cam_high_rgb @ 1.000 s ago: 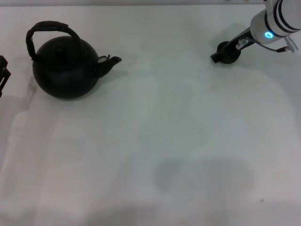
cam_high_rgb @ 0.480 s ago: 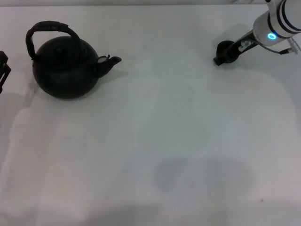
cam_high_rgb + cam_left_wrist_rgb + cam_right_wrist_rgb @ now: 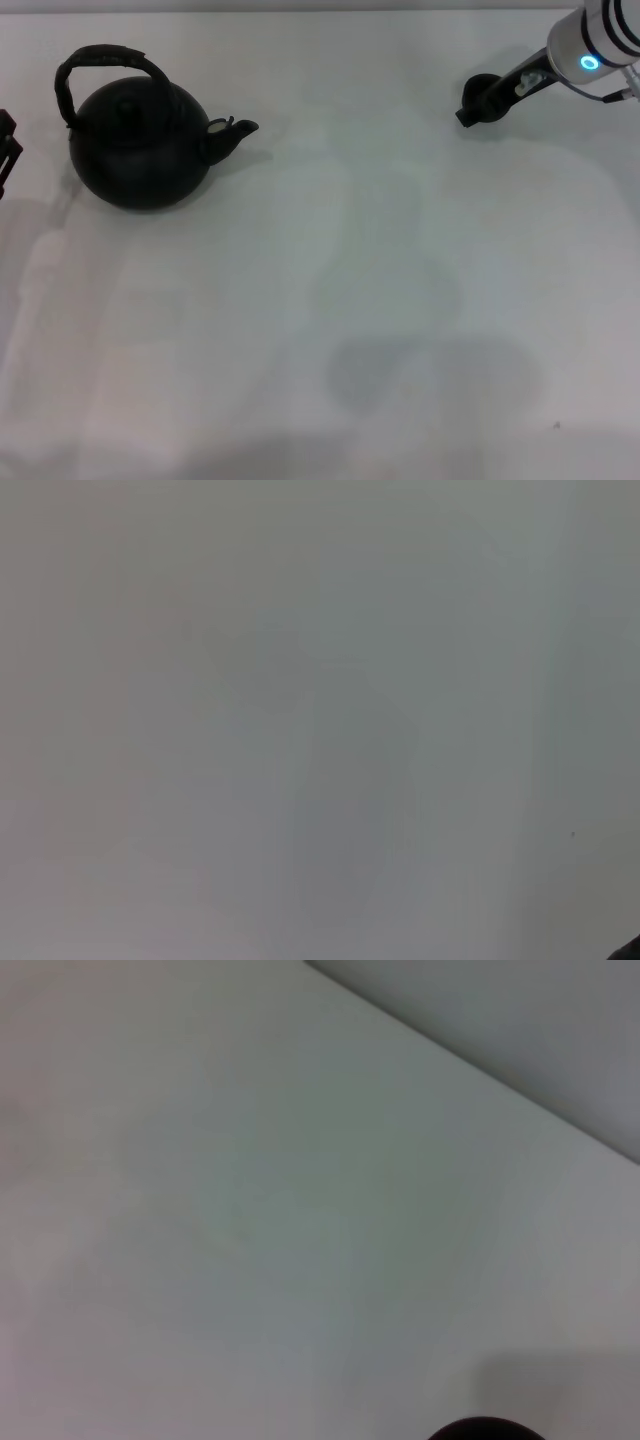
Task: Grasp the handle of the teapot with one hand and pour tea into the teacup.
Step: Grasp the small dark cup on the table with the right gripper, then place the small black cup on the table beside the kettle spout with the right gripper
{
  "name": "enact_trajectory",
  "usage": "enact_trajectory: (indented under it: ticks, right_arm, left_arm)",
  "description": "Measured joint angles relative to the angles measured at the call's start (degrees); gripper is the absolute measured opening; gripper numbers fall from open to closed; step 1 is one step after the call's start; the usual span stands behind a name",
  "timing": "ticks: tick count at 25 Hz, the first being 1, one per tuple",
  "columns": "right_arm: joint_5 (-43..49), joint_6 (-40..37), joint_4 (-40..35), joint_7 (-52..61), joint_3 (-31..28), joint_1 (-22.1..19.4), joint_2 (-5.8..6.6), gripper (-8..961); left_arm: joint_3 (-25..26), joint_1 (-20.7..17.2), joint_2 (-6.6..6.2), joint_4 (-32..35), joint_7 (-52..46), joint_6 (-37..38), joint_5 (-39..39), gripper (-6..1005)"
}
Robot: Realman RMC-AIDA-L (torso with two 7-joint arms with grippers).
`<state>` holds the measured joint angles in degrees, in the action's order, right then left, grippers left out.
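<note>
The teapot point(image 3: 140, 145) stands upright on the white table point(image 3: 360, 300), on my left side and toward the far edge. Its spout point(image 3: 236, 128) points to my right, and the small lid with a knob is in place. The handle point(image 3: 100, 60) rises as an arch over the top of the pot, and nothing touches it.

My left pincer point(image 3: 6, 150) shows only as a dark piece at the left border of the head view, just beside the teapot but apart from it. I cannot tell whether it is spread or pressed together. The left wrist view shows only bare table.

My right pincer point(image 3: 468, 113) is far on my right, near the back of the table and well apart from the teapot. At its tip there is a small dark round shape, which I take for the teacup point(image 3: 482, 92). The two dark shapes run together, so I cannot tell if the pincer is pinching the cup or only stands against it, nor if the cup rests on the table. The right wrist view shows the table and its far edge, with a dark curved shape at the border that I cannot identify.
</note>
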<state>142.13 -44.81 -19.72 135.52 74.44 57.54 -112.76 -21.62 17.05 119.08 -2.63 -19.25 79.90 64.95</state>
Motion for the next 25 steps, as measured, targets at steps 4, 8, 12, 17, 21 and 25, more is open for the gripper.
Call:
enact_trajectory:
  ticks: [4, 8, 12, 17, 21, 25]
  right_arm:
    - [0.4, -5.9, -5.3, -0.4, 1.1, -1.1, -0.42, 730]
    - [0.9, -12.2, -11.8, -0.9, 8.3, -2.2, -1.67, 733]
    - [0.5, -17.2, -16.9, -1.1, 13.9, -2.1, -2.72, 737]
    - [-2.4, -20.8, -23.2, -1.1, 18.4, -2.1, -3.06, 741]
    - [-4.8, -22.8, -25.9, -1.3, 23.4, -2.1, -3.13, 744]
    - [-6.9, -23.2, -27.1, -1.3, 27.8, -2.6, -3.3, 748]
  left_arm:
    - [0.0, -0.1, -0.06, 0.0, 0.0, 0.0, -0.1, 847]
    - [0.0, -0.3, -0.16, 0.0, 0.1, 0.0, -1.1, 847]
    - [0.0, -0.4, -0.17, 0.0, 0.0, 0.0, -1.2, 847]
    - [0.0, -0.4, -0.17, 0.0, 0.0, 0.0, -1.2, 847]
    - [0.0, -0.4, -0.17, 0.0, 0.0, 0.0, -1.2, 846]
    - [0.0, -0.5, -0.17, 0.0, 0.0, 0.0, -1.2, 846]
